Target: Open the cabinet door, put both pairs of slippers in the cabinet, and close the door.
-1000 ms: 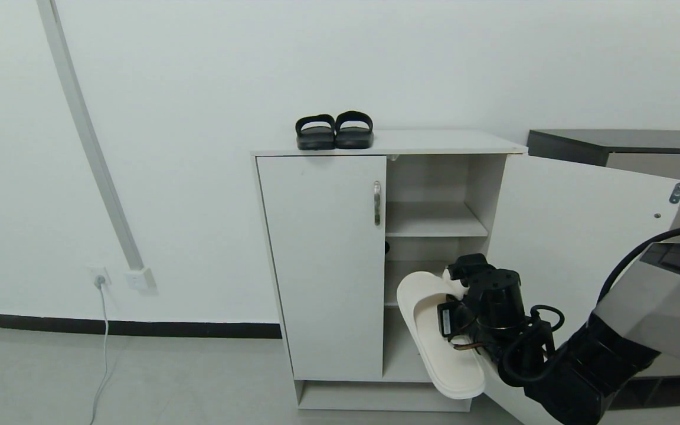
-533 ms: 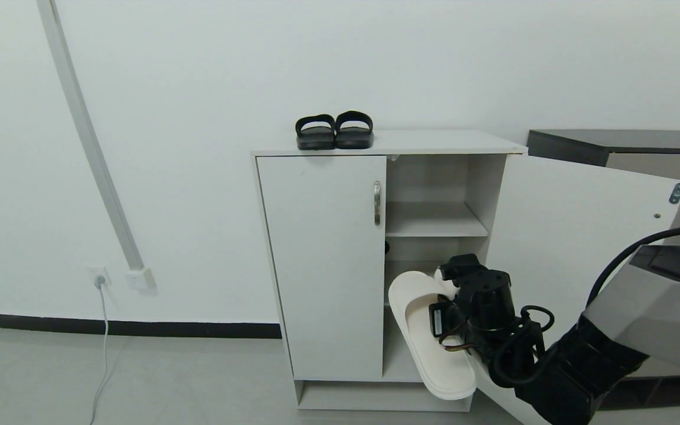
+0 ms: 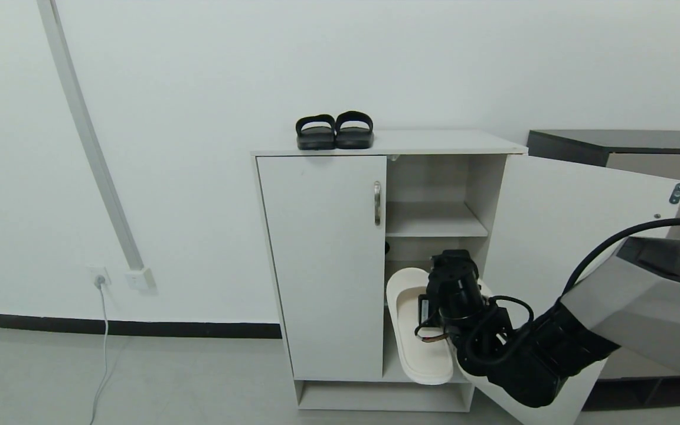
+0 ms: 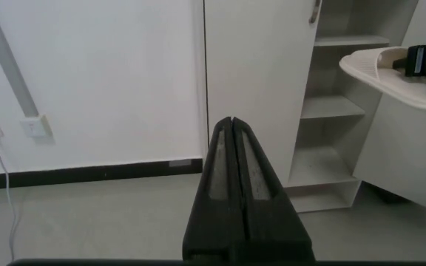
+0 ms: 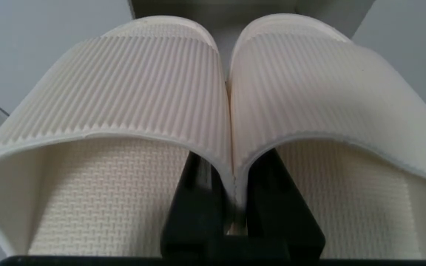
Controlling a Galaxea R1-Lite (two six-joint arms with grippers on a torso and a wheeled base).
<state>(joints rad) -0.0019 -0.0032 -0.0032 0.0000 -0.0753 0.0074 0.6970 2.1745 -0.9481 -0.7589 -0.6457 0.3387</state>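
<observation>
Here right gripper (image 5: pixel 231 210) pinches white slippers (image 5: pixel 161 96) at cabinet (image 3: pixel 322 265); left gripper (image 4: pixel 233 170) closed.

The cabinet (image 3: pixel 434 141) is white and stands on the floor against the wall. Its left door (image 3: pixel 322 265) is closed and has a metal handle at the inner edge. Its right door (image 3: pixel 558 224) is swung wide open, so the shelves inside are visible. The black slippers (image 3: pixel 334 131) stand side by side on the cabinet top, near its left end. The white slippers (image 3: pixel 414 324) have ribbed straps and are pressed together as a pair. They hang steeply tilted before the open lower compartments, with the right gripper (image 5: pixel 229 203) clamped on their adjoining strap edges
</observation>
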